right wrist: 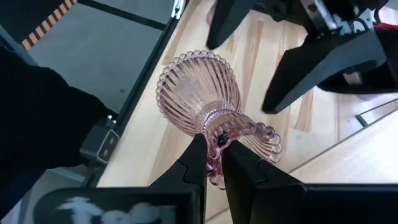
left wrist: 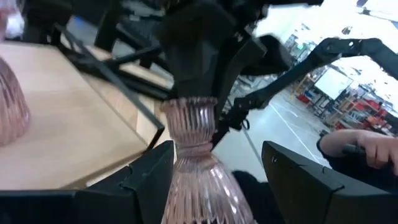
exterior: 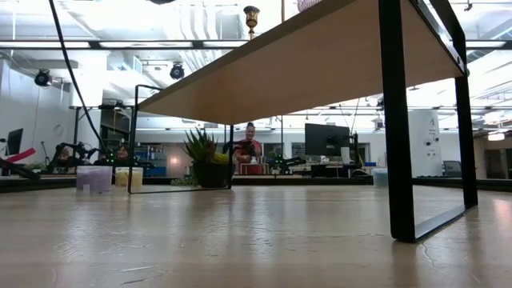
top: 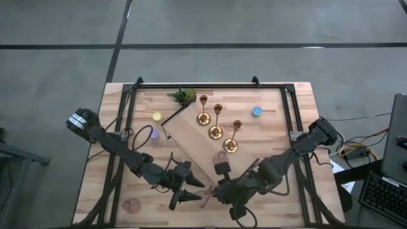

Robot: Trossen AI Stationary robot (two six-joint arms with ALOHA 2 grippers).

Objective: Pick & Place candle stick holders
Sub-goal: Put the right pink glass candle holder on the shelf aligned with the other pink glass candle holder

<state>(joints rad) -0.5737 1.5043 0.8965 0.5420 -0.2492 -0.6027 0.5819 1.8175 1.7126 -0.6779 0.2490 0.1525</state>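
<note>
The right gripper (right wrist: pixel 213 163) pinches our pink glass cup (right wrist: pixel 205 99) by the rim of its smaller end — the left gripper (left wrist: pixel 214 171) spread around it, three gold candlesticks (top: pixel 216 121) on the raised board (top: pixel 191 137) beyond.

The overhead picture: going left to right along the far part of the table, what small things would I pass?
Small yellow disc → green plant sprig → three shiny gold metal candlesticks, first, second, third → small blue disc.

Worktop (top: pixel 286 184): pale wood | raised wooden shelf (top: pixel 191 137) | yellow disc (top: pixel 157 116) | blue disc (top: pixel 256 111) | plant sprig (top: pixel 183 96) | pink glass cup (top: pixel 131 205)
</note>
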